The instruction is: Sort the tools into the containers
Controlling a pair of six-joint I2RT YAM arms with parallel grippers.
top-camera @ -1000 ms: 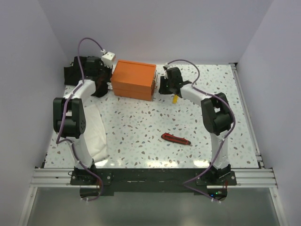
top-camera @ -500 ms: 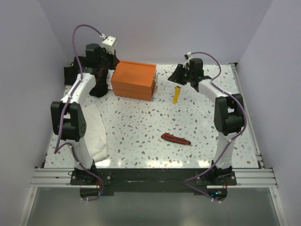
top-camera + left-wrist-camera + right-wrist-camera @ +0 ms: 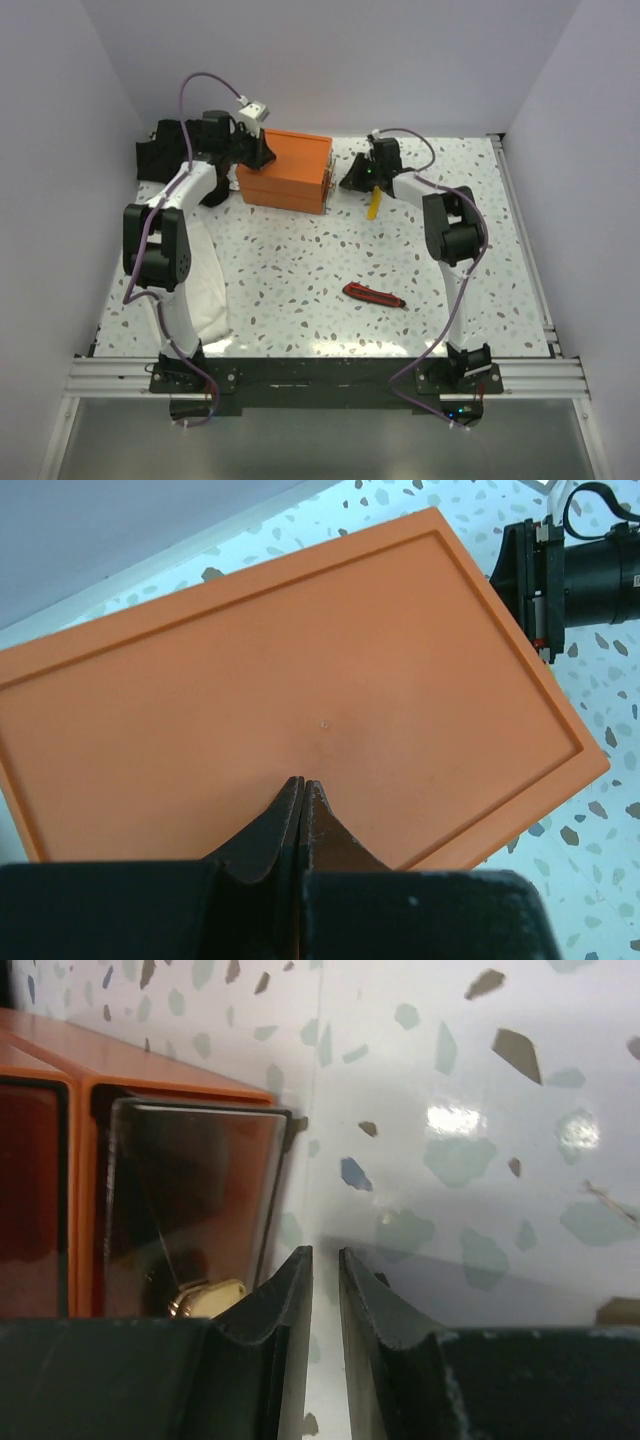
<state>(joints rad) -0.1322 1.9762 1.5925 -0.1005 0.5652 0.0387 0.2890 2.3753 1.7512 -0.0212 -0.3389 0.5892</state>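
Observation:
The orange box [image 3: 285,170] stands at the back of the table, and its lid fills the left wrist view [image 3: 300,670]. My left gripper [image 3: 262,150] is shut and empty, its tips [image 3: 303,780] just over the lid. My right gripper [image 3: 350,178] is at the box's right end, low over the table. Its jaws [image 3: 325,1252] are almost closed with a thin gap and hold nothing. A clear drawer tray [image 3: 190,1200] sits in the box just left of them. The yellow utility knife [image 3: 374,205] and the red-and-black knife [image 3: 374,294] lie on the table. The wrenches and the dark-handled tool are out of view.
A black cloth bundle [image 3: 165,150] lies at the back left, behind the left arm. A white cloth [image 3: 205,285] lies along the left side. A small gold knob sticks out from the tray's clear front. A metal rail [image 3: 525,230] runs along the table's right edge.
My left gripper swung right from the box's left end to above its lid. My right gripper pulled away to the right, then came back to the box's right end. Both knives stayed put.

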